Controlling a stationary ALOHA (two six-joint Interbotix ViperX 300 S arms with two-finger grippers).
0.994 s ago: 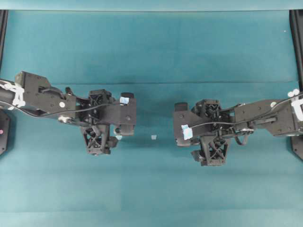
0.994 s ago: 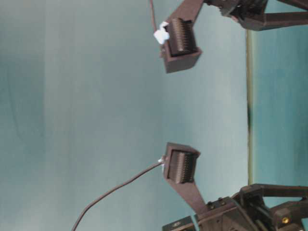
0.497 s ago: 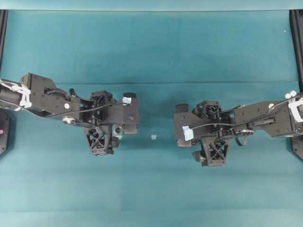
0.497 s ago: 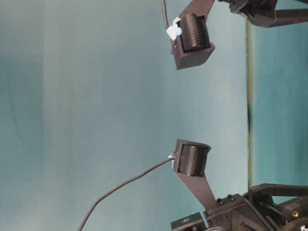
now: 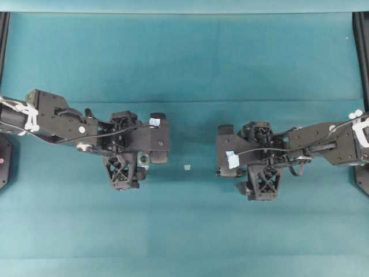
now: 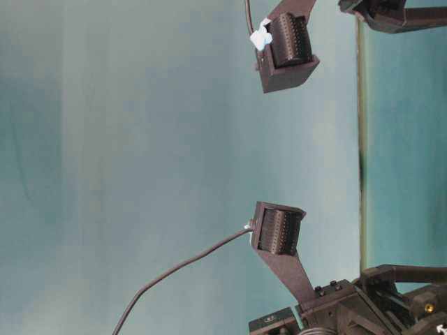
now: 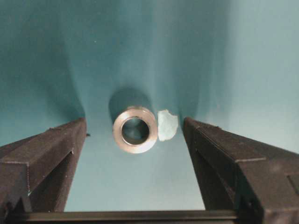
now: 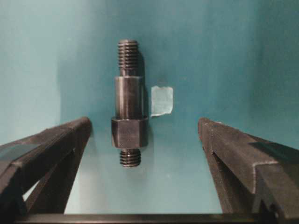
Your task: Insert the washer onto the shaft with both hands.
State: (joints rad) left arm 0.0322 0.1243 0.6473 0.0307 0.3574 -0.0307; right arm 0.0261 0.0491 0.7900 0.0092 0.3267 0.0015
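No text, label, brand, number or sign can be read in any view. The pale tape squares (image 8: pixel 162 101) on the table (image 5: pixel 184 57) are blank, and the blue-white tape (image 5: pixel 232 159) on the arms carries no legible marking.

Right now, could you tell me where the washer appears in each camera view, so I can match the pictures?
Overhead: washer just shows under the left gripper, left of centre.
Table-level: not visible.
Left wrist: centre, flat on the mat between the open fingers.
Right wrist: not in it; the shaft lies there.
Shared landmark: the pale tape square beside the washer, also seen overhead.
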